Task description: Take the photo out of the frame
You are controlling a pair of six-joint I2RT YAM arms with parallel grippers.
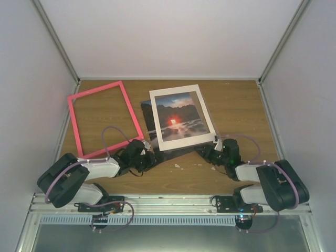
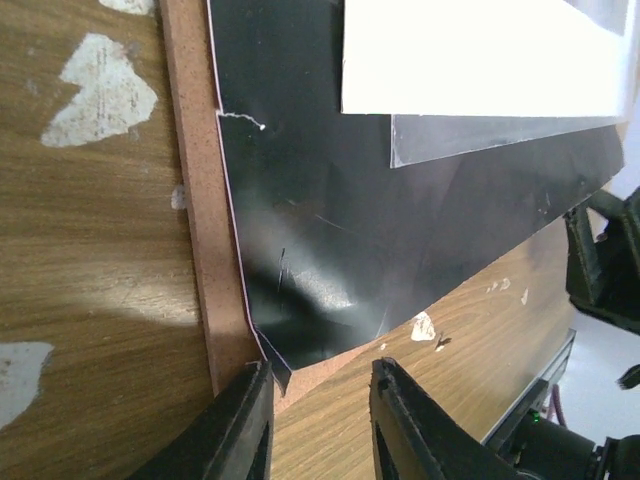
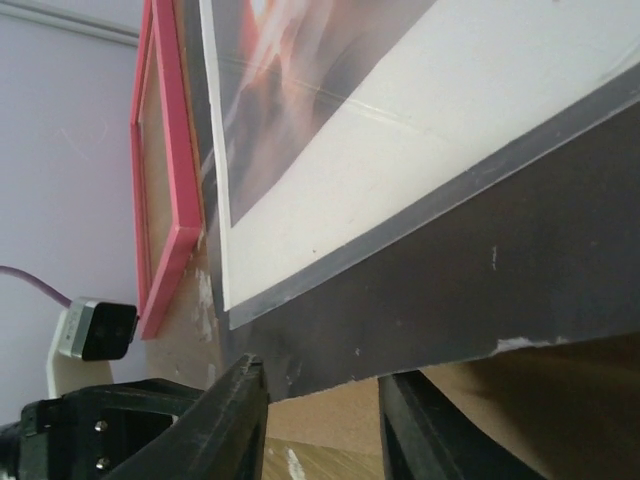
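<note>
Top cam and R wrist cam show you the frame [image 1: 97, 89] is empty, table [image 1: 236, 105] wood visible thru it. The photo [image 1: 176, 118] lies to its R under the white mat [image 1: 186, 142]. Both wrist cams show the brown board [image 2: 205, 250] under the dark sheet [image 2: 400, 230]. Left gripper [image 2: 315, 420] and right gripper [image 3: 325, 420] have jaws part-spread at the stack's near corners, pinching nothing.

**White-walled booth, worn wooden tabletop**

A wood-grain tabletop [image 1: 236, 105] fills the base of a small enclosure. It is shut in by a plain white back wall [image 1: 168, 37], a pale left wall [image 1: 26, 79] and a matching right wall [image 1: 310, 68]. Slim aluminium posts [image 1: 56, 39] run up the rear corners. Seen close from the left wrist camera, the veneer is chipped, with white patches [image 2: 100, 95] breaking the brown. A slotted metal rail [image 1: 168, 202] lines the near edge, with a dull grey metal sheet [image 1: 168, 239] below it. The light is soft and even.
</note>
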